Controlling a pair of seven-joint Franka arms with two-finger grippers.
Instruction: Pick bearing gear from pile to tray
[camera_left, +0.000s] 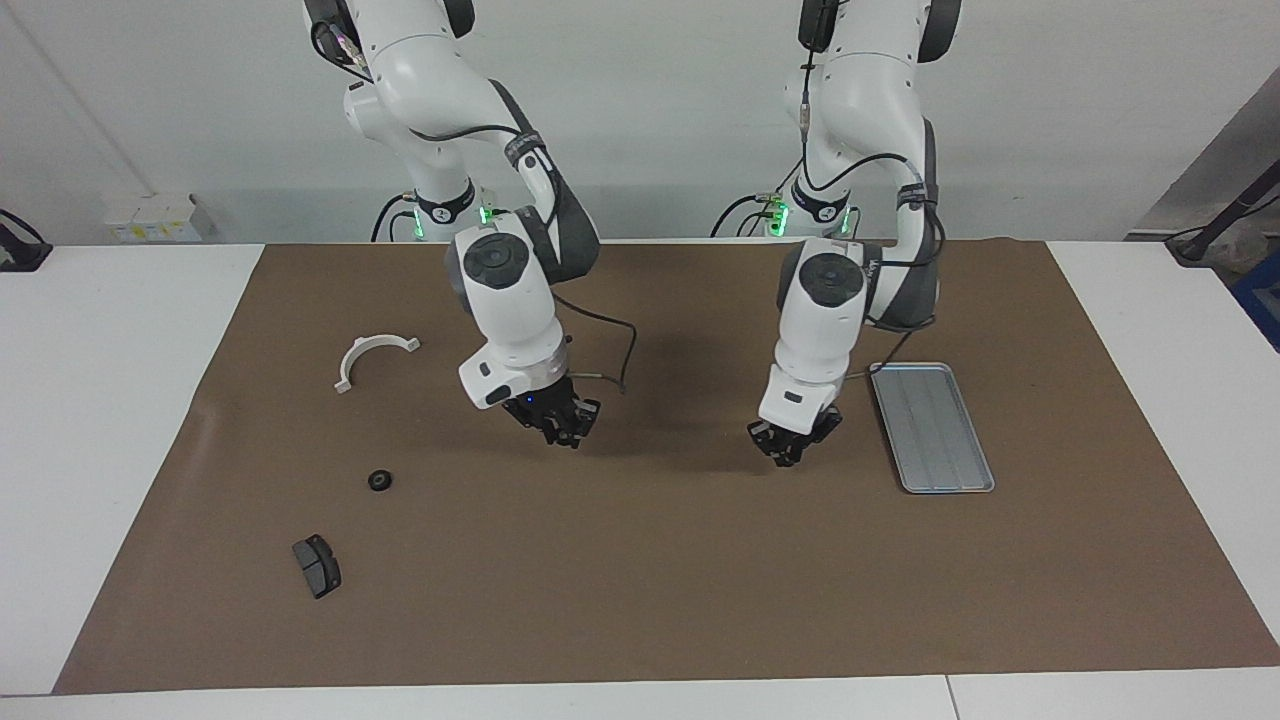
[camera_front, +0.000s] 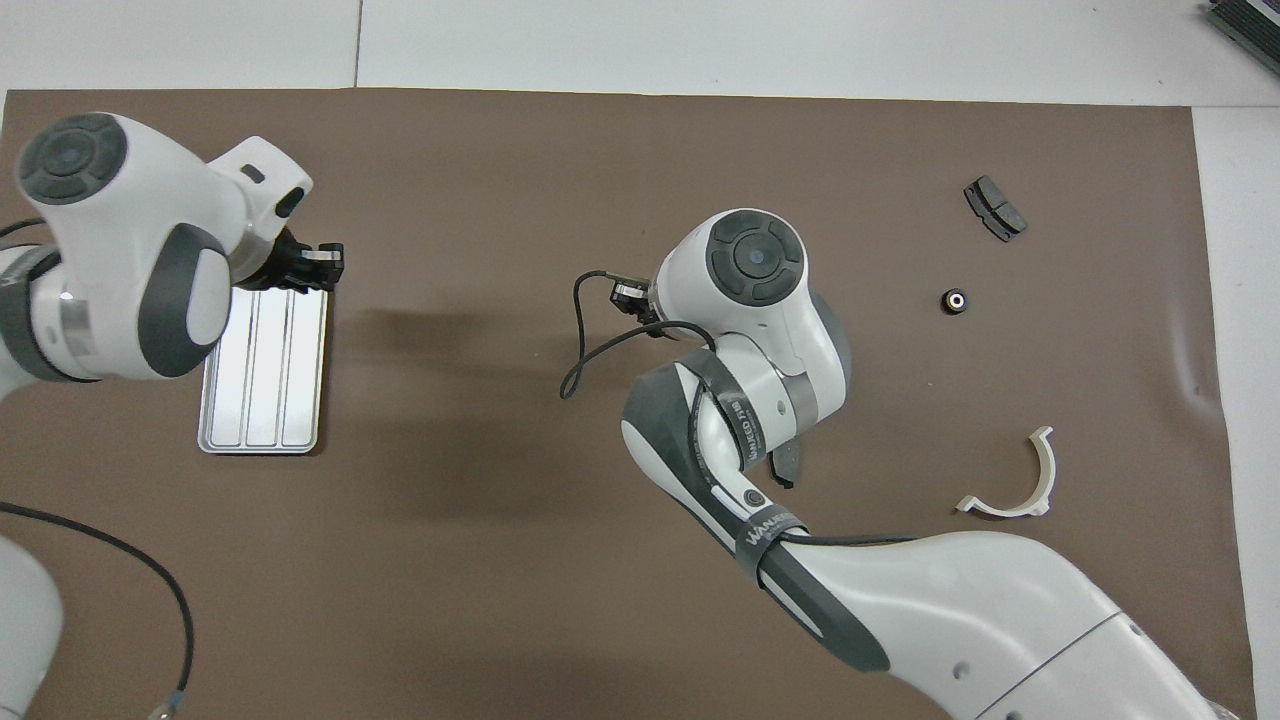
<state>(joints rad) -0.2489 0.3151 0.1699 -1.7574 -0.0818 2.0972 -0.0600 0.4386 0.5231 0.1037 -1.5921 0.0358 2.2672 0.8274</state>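
Fingers of the left gripper (camera_left: 790, 455) closed on something hover beside the tray (camera_left: 975, 478), apparently to deliver a gear I cannot see, while the right gripper (camera_left: 560, 432), unreadable, hangs over the tabletop (camera_left: 640, 560).

A robotics lab or test cell: two white jointed robot arms (camera_left: 510, 300) stand at a white surface (camera_left: 110, 400) covered by a brown paper mat (camera_left: 640, 580), against a bare pale wall (camera_left: 650, 120), with green status lights (camera_left: 487, 213) at the bases and loose cables.
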